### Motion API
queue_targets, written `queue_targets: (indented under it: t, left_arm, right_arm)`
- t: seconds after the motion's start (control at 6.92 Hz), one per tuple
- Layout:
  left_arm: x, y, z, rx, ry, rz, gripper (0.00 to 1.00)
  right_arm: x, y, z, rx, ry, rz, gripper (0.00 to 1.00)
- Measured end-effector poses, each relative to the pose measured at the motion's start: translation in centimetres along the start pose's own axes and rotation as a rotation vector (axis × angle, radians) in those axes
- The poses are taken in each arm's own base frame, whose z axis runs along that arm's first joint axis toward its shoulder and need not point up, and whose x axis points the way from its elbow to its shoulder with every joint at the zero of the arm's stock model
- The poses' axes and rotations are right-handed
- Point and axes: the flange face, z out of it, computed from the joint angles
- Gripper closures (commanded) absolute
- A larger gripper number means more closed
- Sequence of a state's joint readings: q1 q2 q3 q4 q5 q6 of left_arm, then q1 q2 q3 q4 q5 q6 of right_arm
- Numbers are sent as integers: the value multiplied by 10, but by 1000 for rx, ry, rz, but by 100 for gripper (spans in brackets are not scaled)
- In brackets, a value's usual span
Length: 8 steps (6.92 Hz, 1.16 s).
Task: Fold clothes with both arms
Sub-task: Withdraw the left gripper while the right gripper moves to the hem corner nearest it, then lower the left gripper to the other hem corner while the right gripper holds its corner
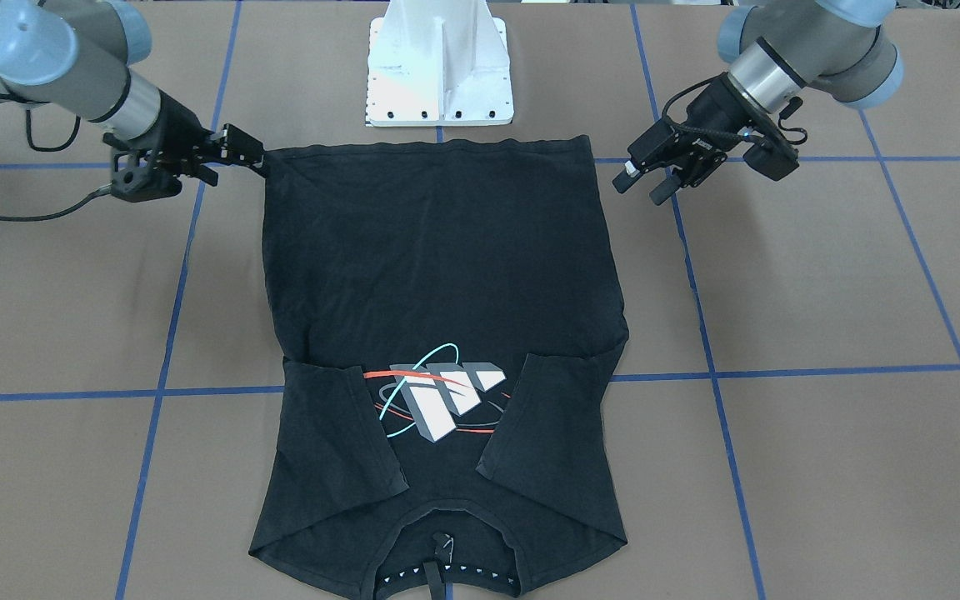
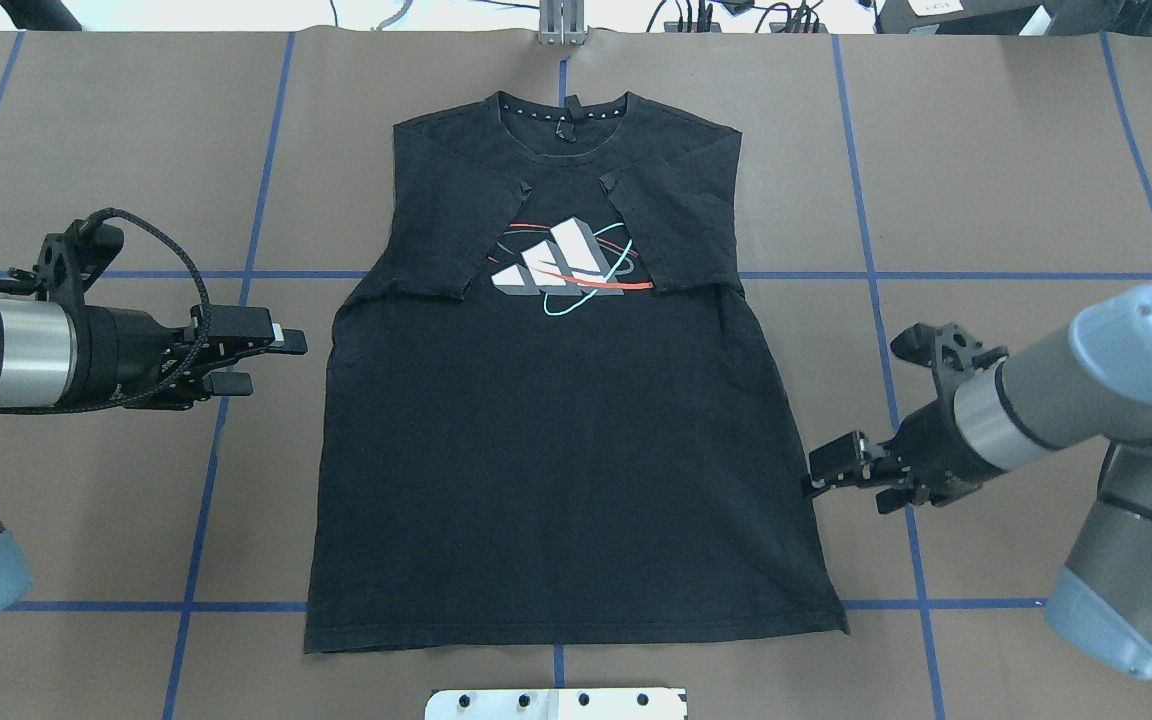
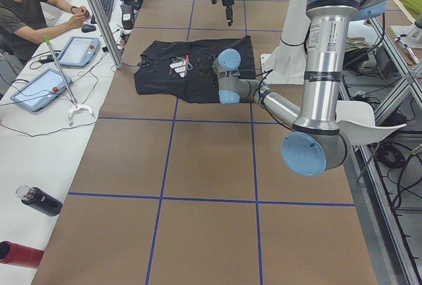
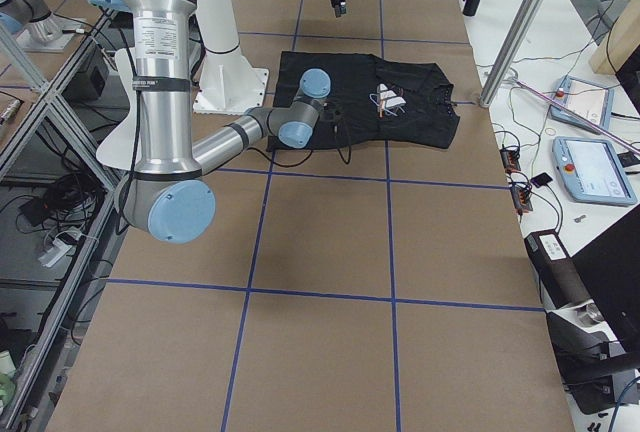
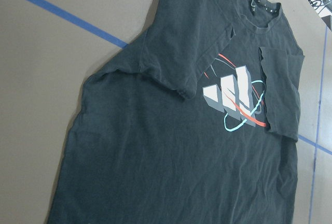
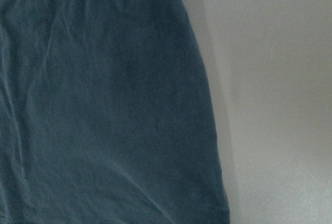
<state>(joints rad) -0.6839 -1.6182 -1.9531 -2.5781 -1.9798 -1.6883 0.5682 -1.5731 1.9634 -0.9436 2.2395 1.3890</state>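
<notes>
Both grippers hang beside the T-shirt, which lies flat on the table, print up, sleeves tucked in, collar away from the robot. The left gripper has its jaws apart, empty; the right gripper looks parted too (harder to judge), over the shirt's edge. If one bites short or takes only the top layer, I reckon the fold drags crooked

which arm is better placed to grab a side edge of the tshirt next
Probably the right. The right gripper, jaws open, sits right at the side edge of the T-shirt in the overhead view; the left gripper, also open, has bare table between it and the cloth.
</notes>
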Motion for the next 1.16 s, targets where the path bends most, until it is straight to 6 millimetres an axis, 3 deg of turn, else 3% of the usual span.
queue_targets:
  t: [0.14,0.43,0.58,0.72,1.16]
  left_arm:
    - [2,2,-4,-1,7,3,0]
    - [0,4,-8,-1,7,2,0]
    - [-1,5,-10,-2,6,2,0]
    - [-3,6,-12,-2,3,1,0]
    - [-8,7,-15,-2,-6,-3,0]
  right_arm:
    - [3,25,27,-19,26,-14,0]
    - [8,58,61,-39,69,-42,2]
    - [10,67,71,-47,83,-52,18]
    - [10,72,76,-52,89,-57,22]
    - [12,75,80,-57,94,-60,22]
